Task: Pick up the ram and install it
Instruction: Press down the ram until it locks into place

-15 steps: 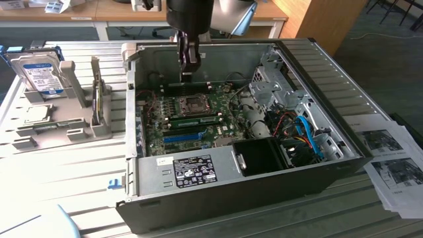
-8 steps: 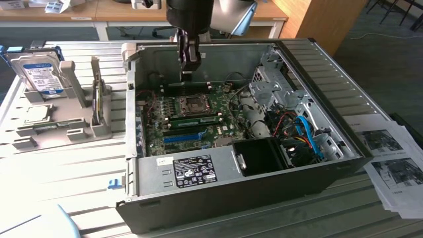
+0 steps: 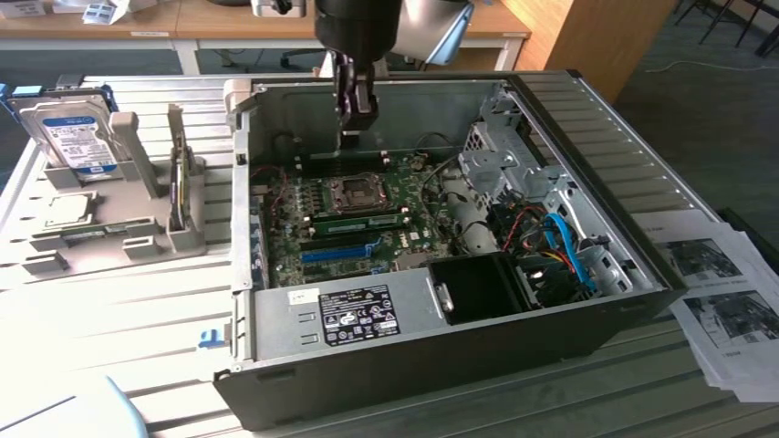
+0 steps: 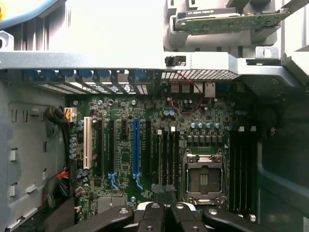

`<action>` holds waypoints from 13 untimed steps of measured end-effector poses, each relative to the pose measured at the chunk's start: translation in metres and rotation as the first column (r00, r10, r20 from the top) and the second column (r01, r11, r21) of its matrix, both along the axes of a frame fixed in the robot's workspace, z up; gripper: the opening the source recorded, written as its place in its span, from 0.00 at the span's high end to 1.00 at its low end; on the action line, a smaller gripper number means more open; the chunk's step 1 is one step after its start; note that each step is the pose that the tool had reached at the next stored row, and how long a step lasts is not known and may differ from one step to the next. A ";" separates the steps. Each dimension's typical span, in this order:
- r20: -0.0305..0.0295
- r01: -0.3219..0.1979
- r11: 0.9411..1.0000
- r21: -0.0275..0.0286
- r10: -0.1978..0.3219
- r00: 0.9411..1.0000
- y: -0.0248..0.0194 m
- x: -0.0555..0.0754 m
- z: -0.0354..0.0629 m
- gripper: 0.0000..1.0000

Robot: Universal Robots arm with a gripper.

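My gripper hangs shut inside the open computer case, above the far part of the motherboard, just beyond the processor socket. I see nothing between its fingers. In the wrist view the black fingers of the gripper meet over the dark memory slots next to the socket. The ram, a thin board on edge, stands in the grey holder outside the case at the exterior view's left. One green stick with pale labels sits in a slot beside the socket.
A hard drive and a square silver chip rest on the grey holder. Inside the case are a blue slot, a black fan housing, cables and a metal drive cage. Printed papers lie at the exterior view's right.
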State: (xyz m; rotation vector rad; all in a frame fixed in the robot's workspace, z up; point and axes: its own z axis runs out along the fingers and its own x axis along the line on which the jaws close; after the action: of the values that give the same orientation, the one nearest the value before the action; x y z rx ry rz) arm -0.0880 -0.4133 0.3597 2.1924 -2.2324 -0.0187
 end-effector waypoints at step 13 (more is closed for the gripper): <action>0.000 0.000 1.000 0.000 0.000 1.000 0.0000 0.020 0.0000 0.91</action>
State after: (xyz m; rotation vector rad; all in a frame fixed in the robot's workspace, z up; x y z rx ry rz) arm -0.0676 -0.4133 0.3597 2.1925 -2.2319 -0.0193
